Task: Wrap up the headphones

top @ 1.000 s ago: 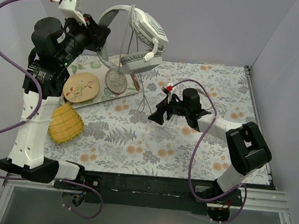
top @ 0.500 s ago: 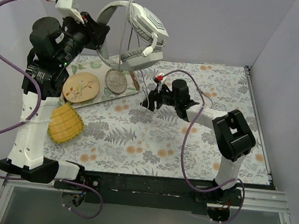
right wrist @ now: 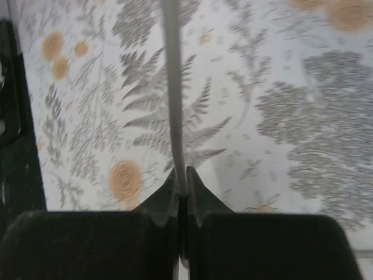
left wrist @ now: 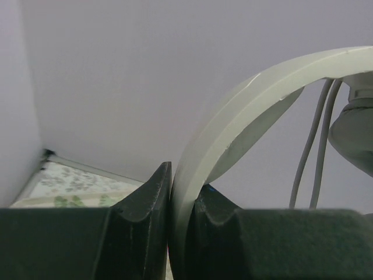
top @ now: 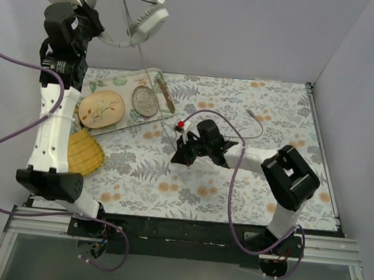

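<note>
The light grey headphones (top: 131, 0) hang high at the back left, held up in the air. My left gripper (top: 95, 29) is shut on their wide headband (left wrist: 250, 111), which sits pinched between the two black fingers (left wrist: 145, 204) in the left wrist view. An earcup (left wrist: 355, 134) and two runs of the thin grey cable (left wrist: 315, 151) show to the right of that grip. The cable drops toward the table's middle, where my right gripper (top: 179, 154) is low over the cloth. In the right wrist view this gripper (right wrist: 181, 178) is shut on the cable (right wrist: 172, 87).
A tray (top: 125, 123) at the back left carries a tan plate (top: 101, 108), a round grey plate (top: 145, 100) and a brown stick (top: 165, 95). A yellow woven pad (top: 82, 153) lies near the left arm. Flowered cloth (top: 297, 111) covers the table, with walls behind and to the sides.
The left arm has moved the headphones back and to the left. The right gripper has moved left and toward the near side, and has gone from open to shut on the cable.
</note>
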`<action>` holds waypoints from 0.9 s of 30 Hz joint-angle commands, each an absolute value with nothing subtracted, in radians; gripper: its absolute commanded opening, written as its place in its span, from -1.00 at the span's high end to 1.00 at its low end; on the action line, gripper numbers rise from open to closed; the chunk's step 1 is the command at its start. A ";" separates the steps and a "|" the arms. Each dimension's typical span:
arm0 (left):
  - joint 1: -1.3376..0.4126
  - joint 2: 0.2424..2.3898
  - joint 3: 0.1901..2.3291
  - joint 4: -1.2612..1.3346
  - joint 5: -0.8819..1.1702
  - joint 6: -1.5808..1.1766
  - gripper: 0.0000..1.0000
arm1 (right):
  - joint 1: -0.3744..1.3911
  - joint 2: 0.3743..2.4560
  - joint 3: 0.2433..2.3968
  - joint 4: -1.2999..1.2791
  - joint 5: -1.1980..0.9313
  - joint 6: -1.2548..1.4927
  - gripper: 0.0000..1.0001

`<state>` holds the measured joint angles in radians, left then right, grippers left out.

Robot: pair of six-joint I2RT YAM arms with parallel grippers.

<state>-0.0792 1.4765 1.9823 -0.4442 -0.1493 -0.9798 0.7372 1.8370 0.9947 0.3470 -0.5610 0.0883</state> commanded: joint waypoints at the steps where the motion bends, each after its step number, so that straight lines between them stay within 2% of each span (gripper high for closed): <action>1: 0.098 1.617 2.060 -0.266 -0.296 -1.011 1.00 | 0.879 1.674 0.976 0.108 -0.531 -0.096 0.97; 5: 0.190 1.735 2.106 -0.218 -0.372 -0.928 1.00 | 0.980 1.566 0.971 -0.039 -0.548 -0.178 0.97; 14: 0.215 1.813 1.974 0.136 -0.558 -0.553 1.00 | 1.086 1.404 1.057 -0.288 -0.511 -0.273 0.97; 18: 0.216 1.810 1.834 0.373 -0.571 -0.334 1.00 | 1.086 1.255 1.095 -0.328 -0.399 -0.301 0.97; 27: 0.216 1.795 1.577 0.682 -0.508 0.020 1.00 | 1.078 1.077 1.296 -0.462 -0.233 -0.345 0.97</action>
<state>0.2142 1.8713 1.6360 0.4072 -0.5201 -0.1638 1.0805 1.1481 1.2156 -0.3988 -0.3237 -0.3122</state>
